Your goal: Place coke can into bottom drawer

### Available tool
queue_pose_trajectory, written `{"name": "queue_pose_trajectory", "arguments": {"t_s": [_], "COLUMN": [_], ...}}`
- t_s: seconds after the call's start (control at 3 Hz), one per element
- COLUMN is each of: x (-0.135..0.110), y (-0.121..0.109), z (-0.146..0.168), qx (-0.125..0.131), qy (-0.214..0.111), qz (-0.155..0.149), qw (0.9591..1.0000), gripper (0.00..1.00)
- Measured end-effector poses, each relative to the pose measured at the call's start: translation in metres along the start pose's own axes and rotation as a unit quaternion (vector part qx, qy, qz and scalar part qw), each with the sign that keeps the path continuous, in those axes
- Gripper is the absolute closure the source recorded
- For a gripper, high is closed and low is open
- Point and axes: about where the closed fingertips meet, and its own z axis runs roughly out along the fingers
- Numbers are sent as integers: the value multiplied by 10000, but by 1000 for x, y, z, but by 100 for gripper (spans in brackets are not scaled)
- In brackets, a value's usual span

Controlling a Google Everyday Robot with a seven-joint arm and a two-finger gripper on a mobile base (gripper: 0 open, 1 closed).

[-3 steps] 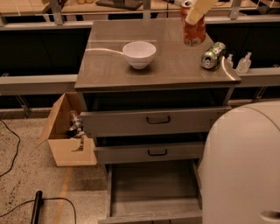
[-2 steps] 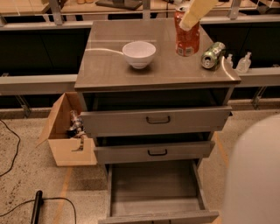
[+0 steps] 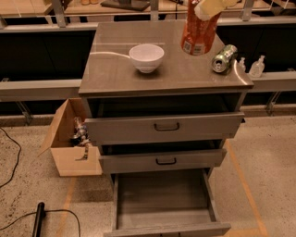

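Note:
The coke can (image 3: 199, 33), red-orange with white markings, hangs in the air above the back right of the cabinet top, tilted a little. My gripper (image 3: 206, 9) comes in from the top edge and is shut on the can's upper end; its cream fingers (image 3: 213, 6) cover the can's top. The bottom drawer (image 3: 163, 200) is pulled open at the foot of the cabinet, a wide grey tray with nothing in it. It lies well below and in front of the can.
A white bowl (image 3: 146, 57) and a green can (image 3: 224, 57) lying on its side sit on the cabinet top (image 3: 120, 69). Two upper drawers with dark handles stand slightly open. A cardboard box (image 3: 69, 141) stands left on the floor, small bottles (image 3: 256, 67) right, a cable lower left.
The can in my gripper has risen a little higher, shifted left and looks larger. The white arm body that filled the lower right has left the view.

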Motion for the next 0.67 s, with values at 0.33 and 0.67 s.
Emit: {"name": "queue_pose_trajectory", "arguments": {"t_s": [0.33,0.67], "x": [-17,-5], "y": [44,76], "z": [-7,24], "qx": [165,257], "qy": [-475,-527], "qz": [-423,-671], "qw": [9978,9960], "gripper": [100,100]}}
